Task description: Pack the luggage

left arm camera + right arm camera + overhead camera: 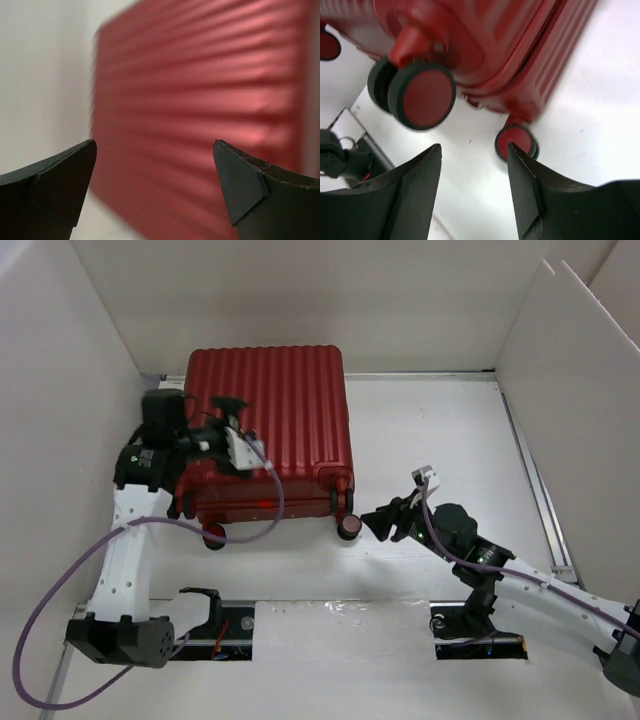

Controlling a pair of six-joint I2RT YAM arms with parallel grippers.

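The luggage point(285, 410) is a dark red ribbed hard-shell suitcase lying flat and closed at the back of the table, with its black wheels point(348, 528) toward me. My left gripper point(226, 408) hovers over the suitcase's left part, and in the left wrist view it point(155, 150) stands wide open with only the blurred red shell point(210, 100) behind it. My right gripper point(382, 523) hovers above the table just right of the near-right wheel. It point(474, 147) is open and holds nothing, with two red-hubbed wheels point(422, 95) point(516, 142) just ahead of the fingertips.
White walls enclose the table on the left, back and right, and a leaning white board point(560, 360) stands at the right. A metal rail point(535, 490) runs along the table's right side. A purple cable point(250, 530) loops in front of the suitcase.
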